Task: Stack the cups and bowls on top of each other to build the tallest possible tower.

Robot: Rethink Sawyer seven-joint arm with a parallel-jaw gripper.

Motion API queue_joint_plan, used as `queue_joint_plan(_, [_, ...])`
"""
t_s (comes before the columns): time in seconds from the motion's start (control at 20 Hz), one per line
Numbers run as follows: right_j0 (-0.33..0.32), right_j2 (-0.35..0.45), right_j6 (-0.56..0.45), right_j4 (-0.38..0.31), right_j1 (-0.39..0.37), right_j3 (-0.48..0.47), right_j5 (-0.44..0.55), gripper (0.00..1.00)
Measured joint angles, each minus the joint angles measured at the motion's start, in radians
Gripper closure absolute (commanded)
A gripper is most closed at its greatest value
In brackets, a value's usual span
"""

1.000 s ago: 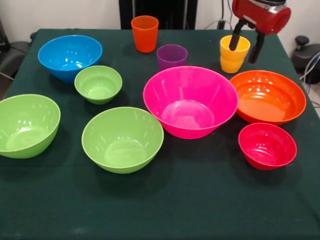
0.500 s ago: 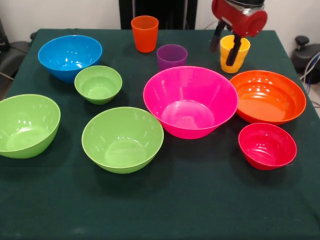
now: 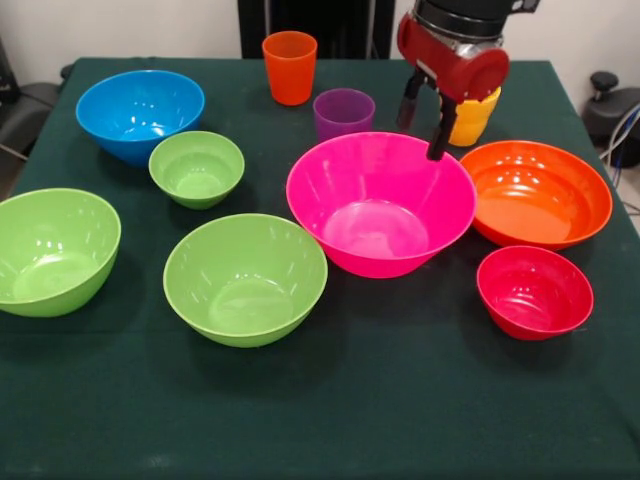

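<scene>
My gripper [image 3: 424, 122] hangs open and empty over the far right rim of the large pink bowl [image 3: 380, 205]. Behind it stands the yellow cup [image 3: 480, 116], partly hidden by the gripper's red body. The purple cup [image 3: 344, 112] and the orange cup [image 3: 290, 67] stand to the left at the back. A blue bowl [image 3: 140, 112], a small green bowl [image 3: 197, 168] and two larger green bowls [image 3: 50, 250] [image 3: 245, 278] fill the left half. At the right sit the orange bowl [image 3: 537, 192] and the small red bowl [image 3: 533, 290]. Nothing is stacked.
All pieces rest on a dark green tablecloth [image 3: 380, 400], with a broad bare strip along the near edge. A black post [image 3: 316, 20] rises behind the table, and dark equipment [image 3: 612, 110] with cables sits off the right edge.
The gripper has moved left and forward, from around the yellow cup's rim to the pink bowl's far rim. The yellow cup stays on the table.
</scene>
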Motion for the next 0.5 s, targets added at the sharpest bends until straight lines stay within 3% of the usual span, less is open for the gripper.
queue_joint_plan(0.5, [-0.001, 0.000, 0.000, 0.000, 0.078, -0.178, 0.044, 0.00])
